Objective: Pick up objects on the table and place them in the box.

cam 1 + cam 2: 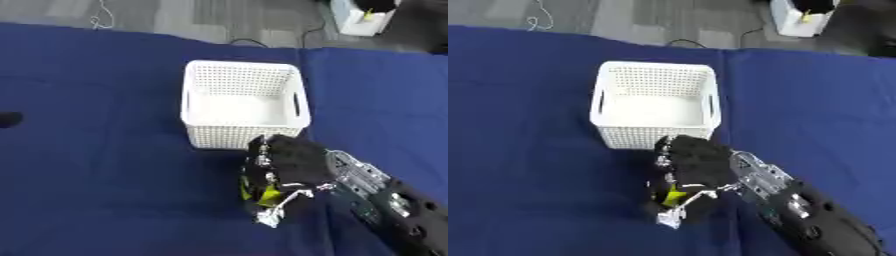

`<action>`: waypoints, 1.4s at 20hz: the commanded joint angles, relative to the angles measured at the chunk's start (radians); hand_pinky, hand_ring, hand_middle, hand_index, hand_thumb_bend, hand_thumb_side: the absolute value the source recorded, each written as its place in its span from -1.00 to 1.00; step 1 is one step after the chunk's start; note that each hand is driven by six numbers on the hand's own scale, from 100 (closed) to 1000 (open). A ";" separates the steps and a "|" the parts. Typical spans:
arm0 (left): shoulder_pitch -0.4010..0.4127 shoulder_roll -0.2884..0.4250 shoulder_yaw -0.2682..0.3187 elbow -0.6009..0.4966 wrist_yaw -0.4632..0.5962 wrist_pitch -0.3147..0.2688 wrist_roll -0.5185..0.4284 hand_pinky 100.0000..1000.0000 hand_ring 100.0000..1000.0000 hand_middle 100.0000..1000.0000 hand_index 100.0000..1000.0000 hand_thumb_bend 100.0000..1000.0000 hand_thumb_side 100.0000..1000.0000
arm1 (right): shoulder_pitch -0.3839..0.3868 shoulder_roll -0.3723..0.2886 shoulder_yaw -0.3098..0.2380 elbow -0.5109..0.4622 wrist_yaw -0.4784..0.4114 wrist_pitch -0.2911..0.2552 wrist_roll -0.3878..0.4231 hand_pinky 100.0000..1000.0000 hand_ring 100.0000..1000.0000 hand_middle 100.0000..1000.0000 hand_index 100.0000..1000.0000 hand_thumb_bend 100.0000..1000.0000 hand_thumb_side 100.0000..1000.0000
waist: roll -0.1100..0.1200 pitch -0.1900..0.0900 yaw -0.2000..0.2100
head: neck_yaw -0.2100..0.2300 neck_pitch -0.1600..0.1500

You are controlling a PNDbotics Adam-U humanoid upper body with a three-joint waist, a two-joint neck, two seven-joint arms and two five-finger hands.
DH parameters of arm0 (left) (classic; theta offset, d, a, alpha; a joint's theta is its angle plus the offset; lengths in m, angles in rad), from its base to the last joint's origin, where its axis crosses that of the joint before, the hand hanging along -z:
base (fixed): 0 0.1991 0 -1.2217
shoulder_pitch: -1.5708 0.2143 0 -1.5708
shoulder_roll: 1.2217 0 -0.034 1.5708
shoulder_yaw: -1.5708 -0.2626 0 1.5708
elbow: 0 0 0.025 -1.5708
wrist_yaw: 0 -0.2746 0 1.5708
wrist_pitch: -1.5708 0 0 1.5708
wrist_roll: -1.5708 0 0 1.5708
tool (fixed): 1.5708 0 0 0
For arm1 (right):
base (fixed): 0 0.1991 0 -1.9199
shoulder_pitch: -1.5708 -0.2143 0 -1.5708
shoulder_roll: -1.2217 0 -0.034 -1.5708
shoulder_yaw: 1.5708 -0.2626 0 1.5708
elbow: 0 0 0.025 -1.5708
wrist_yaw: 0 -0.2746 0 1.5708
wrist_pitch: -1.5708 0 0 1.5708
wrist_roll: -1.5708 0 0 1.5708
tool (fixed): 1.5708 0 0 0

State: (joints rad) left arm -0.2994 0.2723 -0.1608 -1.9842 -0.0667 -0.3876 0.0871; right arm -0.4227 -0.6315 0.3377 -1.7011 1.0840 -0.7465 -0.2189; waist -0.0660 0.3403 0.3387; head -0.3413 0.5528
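A white perforated basket [243,135] with handle slots stands on the blue cloth at centre, and nothing shows inside it. Just in front of its near wall, my right hand [293,162] reaches in from the lower right. Its fingers are curled round a small dark object with a yellow-green patch [269,191]. The object's shape is mostly hidden by the hand, and I cannot tell whether it rests on the cloth or hangs above it. My left hand shows in neither view.
The blue cloth [96,165] covers the table. A dark spot [9,119] lies at the far left edge. Beyond the table's far edge is grey floor with cables and a white bin [363,20] at upper right.
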 commanded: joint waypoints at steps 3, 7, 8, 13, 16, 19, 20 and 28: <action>0.006 0.006 0.008 -0.016 -0.001 -0.006 0.015 0.92 0.52 0.60 0.68 -1.00 0.46 | 0.012 -0.001 -0.033 -0.077 -0.044 0.034 0.046 -1.00 -1.00 -1.00 -1.00 -1.00 0.41 | 0.017 -0.028 -0.013 | 0.012 0.001; 0.022 0.003 0.015 -0.016 -0.006 -0.004 0.027 0.92 0.52 0.60 0.68 -1.00 0.45 | 0.009 0.000 -0.063 -0.148 -0.076 0.081 0.061 -1.00 -1.00 -1.00 -1.00 -1.00 0.36 | 0.027 -0.039 -0.028 | 0.016 0.006; 0.023 0.004 0.015 -0.016 -0.007 -0.003 0.029 0.92 0.52 0.60 0.68 -1.00 0.45 | 0.010 0.001 -0.067 -0.159 -0.086 0.091 0.065 -1.00 -1.00 -1.00 -1.00 -1.00 0.36 | 0.029 -0.041 -0.030 | 0.016 0.006; 0.028 0.004 0.016 -0.016 -0.010 0.001 0.035 0.92 0.52 0.59 0.68 -1.00 0.45 | 0.007 0.000 -0.085 -0.216 -0.127 0.121 0.092 -1.00 -1.00 -1.00 -1.00 -1.00 0.34 | 0.034 -0.051 -0.038 | 0.016 0.005; 0.029 0.003 0.016 -0.016 -0.010 0.001 0.036 0.92 0.52 0.59 0.68 -1.00 0.45 | 0.002 -0.005 -0.094 -0.247 -0.143 0.132 0.105 -1.00 -1.00 -1.00 -1.00 -1.00 0.33 | 0.037 -0.054 -0.037 | 0.014 0.003; 0.029 0.003 0.018 -0.016 -0.010 -0.003 0.041 0.92 0.52 0.59 0.67 -1.00 0.45 | -0.003 -0.005 -0.108 -0.272 -0.157 0.147 0.112 -1.00 -1.00 -1.00 -1.00 -1.00 0.31 | 0.040 -0.056 -0.037 | 0.013 0.001; 0.030 0.003 0.019 -0.016 -0.011 -0.004 0.044 0.92 0.52 0.59 0.67 -1.00 0.45 | -0.004 -0.004 -0.114 -0.281 -0.161 0.154 0.113 -1.00 -1.00 -1.00 -1.00 -1.00 0.31 | 0.041 -0.057 -0.037 | 0.012 0.000; 0.046 0.007 0.059 -0.016 -0.049 0.003 0.110 0.91 0.52 0.59 0.67 -1.00 0.44 | -0.075 -0.032 -0.163 -0.299 -0.177 0.210 0.066 -1.00 -1.00 -1.00 -1.00 -1.00 0.25 | 0.044 -0.062 -0.035 | 0.006 -0.003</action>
State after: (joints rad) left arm -0.2506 0.2713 -0.1153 -1.9842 -0.1038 -0.3858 0.1836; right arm -0.4791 -0.6336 0.1921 -1.9823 0.9137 -0.5476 -0.1459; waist -0.0255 0.3039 0.3035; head -0.3335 0.5601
